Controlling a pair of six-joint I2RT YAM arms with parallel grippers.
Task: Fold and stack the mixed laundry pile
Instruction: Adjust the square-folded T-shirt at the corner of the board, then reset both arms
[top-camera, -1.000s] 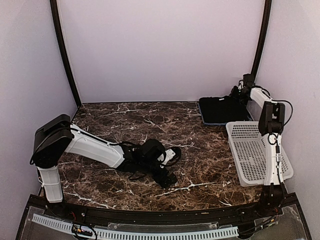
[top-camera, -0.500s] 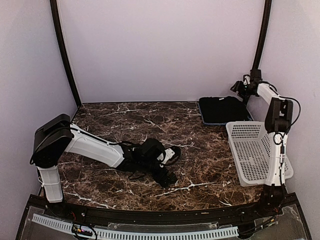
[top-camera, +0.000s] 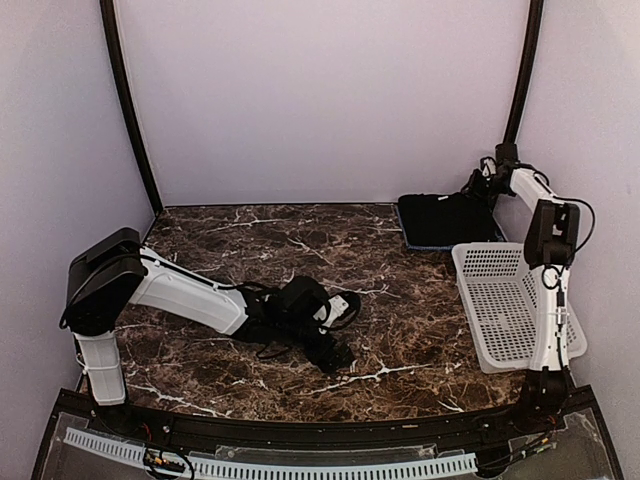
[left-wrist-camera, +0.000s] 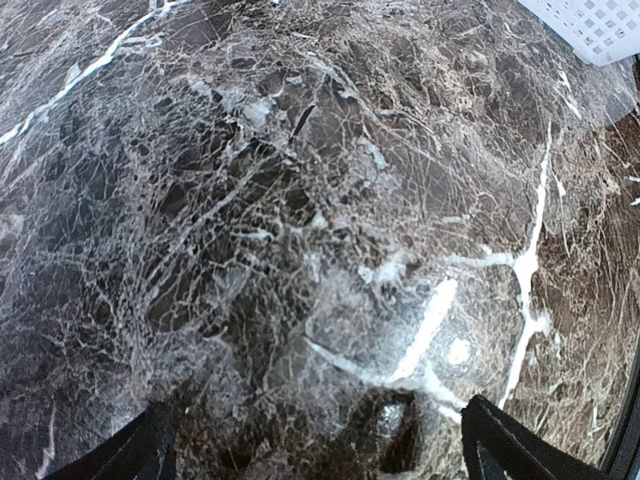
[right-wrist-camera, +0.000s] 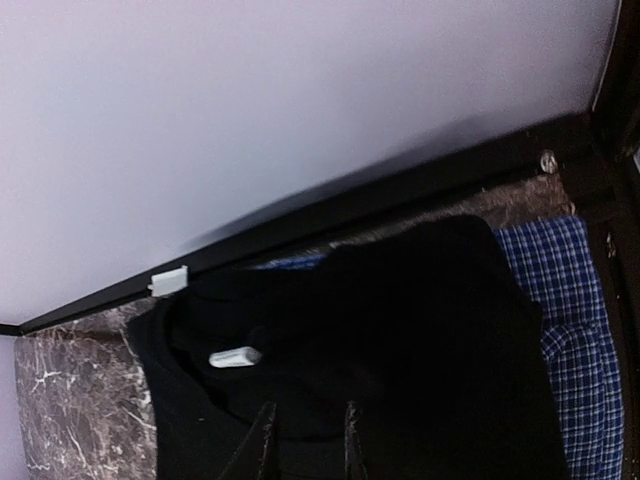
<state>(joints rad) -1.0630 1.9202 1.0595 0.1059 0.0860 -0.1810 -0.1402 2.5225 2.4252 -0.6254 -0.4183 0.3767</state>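
Top external | right tool (right-wrist-camera: 307, 415) lifted off black garment (top-camera: 445, 218), narrow, empty | left tool (left-wrist-camera: 318, 408) unmoved, wide

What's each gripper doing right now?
Left gripper: open, holding nothing.
Right gripper: narrow gap, near the black garment; cannot tell whether it is open or shut.

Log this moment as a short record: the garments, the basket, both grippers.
black garment: lying flat on the checked shirt, far right corner
checked shirt: underneath, blue-and-white edge showing
basket: white, perforated, beside the right arm
left gripper: open, over bare table
right gripper: above the black garment, fingers narrowly apart; open or shut unclear
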